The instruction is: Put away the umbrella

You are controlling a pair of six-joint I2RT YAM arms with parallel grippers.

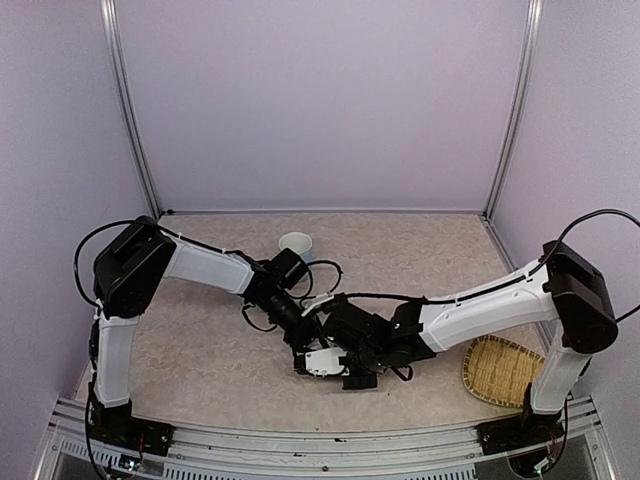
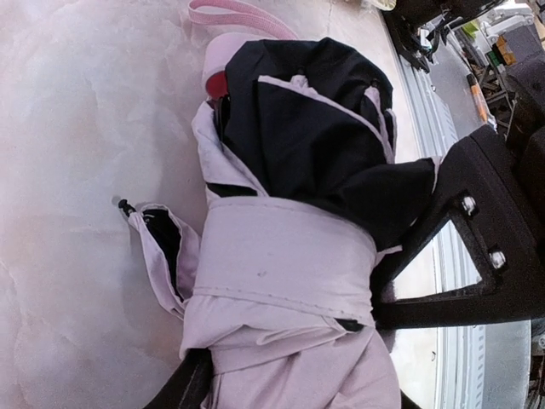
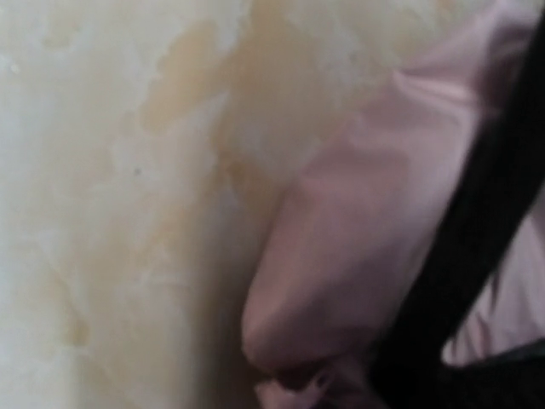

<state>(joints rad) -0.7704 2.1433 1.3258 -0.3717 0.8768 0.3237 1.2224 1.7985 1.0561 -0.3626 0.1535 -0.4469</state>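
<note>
The umbrella (image 1: pixel 322 362) lies folded on the table near the front middle. In the left wrist view the umbrella (image 2: pixel 289 264) is a pale pink bundle with a pink band wrapped round it. Black lining bulges out above the band, and the pink handle with its strap (image 2: pixel 243 12) is at the top. My left gripper (image 2: pixel 289 383) is shut round the bundle, one black finger (image 2: pixel 183 382) on each side. My right gripper (image 1: pixel 352 368) reaches in from the right, shut on pink fabric at the band's edge (image 2: pixel 385 294). Blurred pink fabric (image 3: pixel 358 230) covers the right side of the right wrist view.
A woven bamboo tray (image 1: pixel 500 370) lies at the front right beside the right arm's base. A small white cup (image 1: pixel 295 243) stands behind the left arm. Black cables loop around both wrists. The metal rail (image 1: pixel 320 440) runs along the near edge.
</note>
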